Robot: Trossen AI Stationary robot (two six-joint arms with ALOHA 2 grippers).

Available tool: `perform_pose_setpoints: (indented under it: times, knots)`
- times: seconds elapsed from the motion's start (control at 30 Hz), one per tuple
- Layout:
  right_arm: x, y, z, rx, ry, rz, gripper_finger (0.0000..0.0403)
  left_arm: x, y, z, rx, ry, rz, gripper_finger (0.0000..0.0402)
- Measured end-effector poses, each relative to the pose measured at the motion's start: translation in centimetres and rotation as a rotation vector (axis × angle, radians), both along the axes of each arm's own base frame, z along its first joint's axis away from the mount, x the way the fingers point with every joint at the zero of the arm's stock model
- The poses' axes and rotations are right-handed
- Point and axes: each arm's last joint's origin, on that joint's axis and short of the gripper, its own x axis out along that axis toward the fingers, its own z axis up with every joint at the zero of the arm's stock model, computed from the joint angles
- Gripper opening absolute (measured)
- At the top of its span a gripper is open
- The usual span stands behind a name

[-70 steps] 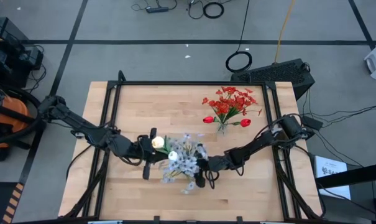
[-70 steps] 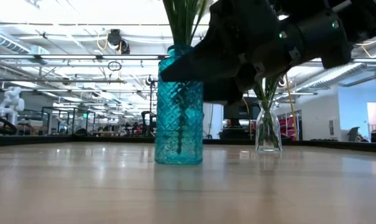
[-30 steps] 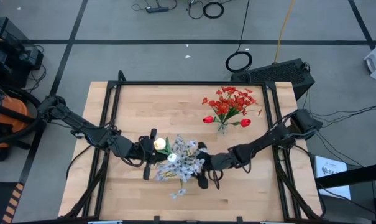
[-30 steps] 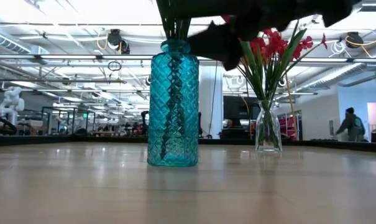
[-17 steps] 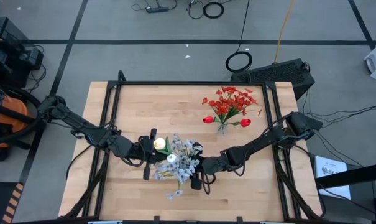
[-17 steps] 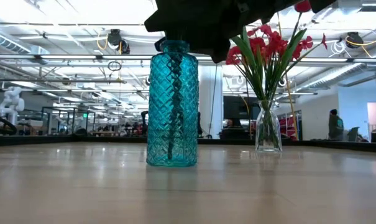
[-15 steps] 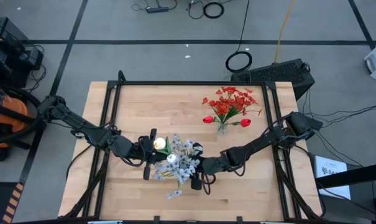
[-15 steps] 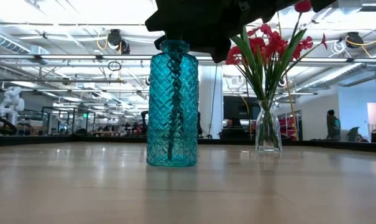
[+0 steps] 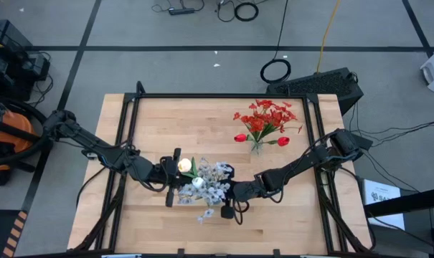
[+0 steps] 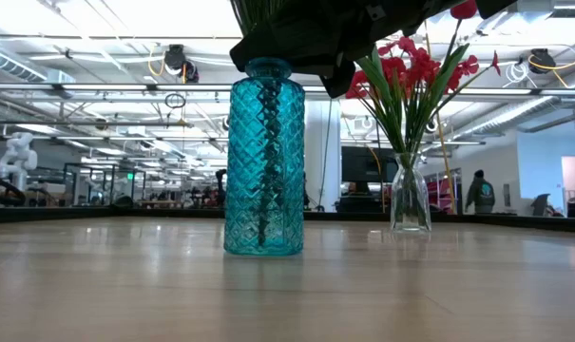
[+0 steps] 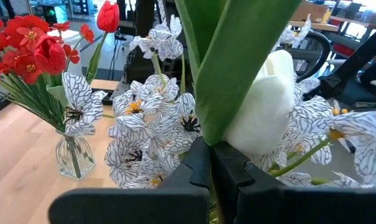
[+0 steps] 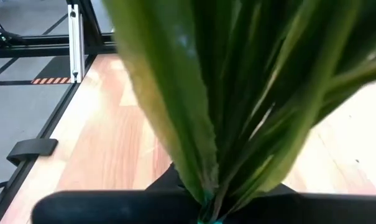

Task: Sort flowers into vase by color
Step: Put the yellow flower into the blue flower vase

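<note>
The left gripper [image 9: 175, 176] sits just left of the middle of the wooden table [image 9: 166, 122], its 2 fingers [image 11: 234, 174] drawn fully together on the green stem of a cream-white tulip [image 11: 262, 112], whose bud stands just above the jaws in the left wrist view. Around that bud crowd the pale veined blossoms [image 11: 150, 124], touching it on several sides.

The right gripper [image 9: 227, 197] reaches in from the other side to the same bunch. Its wrist view is filled by long green leaves [image 12: 237, 99] rising right in front of its jaws. Its fingers look nearly closed at the leaves, but whether they actually grip them cannot be told.

In the low view, the stems drop into a teal glass vase [image 10: 263, 161] standing upright, with the dark right gripper just over its mouth.

Well away from both grippers, a clear glass vase [image 10: 410, 204] holds the red flowers [image 9: 265, 118], including 2 red tulip buds [image 9: 240, 137].
</note>
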Motion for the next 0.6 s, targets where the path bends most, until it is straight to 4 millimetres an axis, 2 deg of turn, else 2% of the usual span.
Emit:
perform_pose_setpoints:
  times: [0.17,0.37,0.6]
  knots:
    - [0.0,0.0,0.0,-0.004,-0.001,-0.002,0.0012,-0.5,0.3,0.5,0.004,-0.009,-0.001,0.0]
    - [0.1,0.0,0.5,0.002,-0.021,-0.008,0.0008,-1.2,0.7,2.2,0.047,-0.02,0.004,0.0]
    - [0.0,-0.1,0.3,-0.008,-0.011,-0.004,0.0008,-1.3,0.7,2.7,0.061,0.007,0.004,0.0]
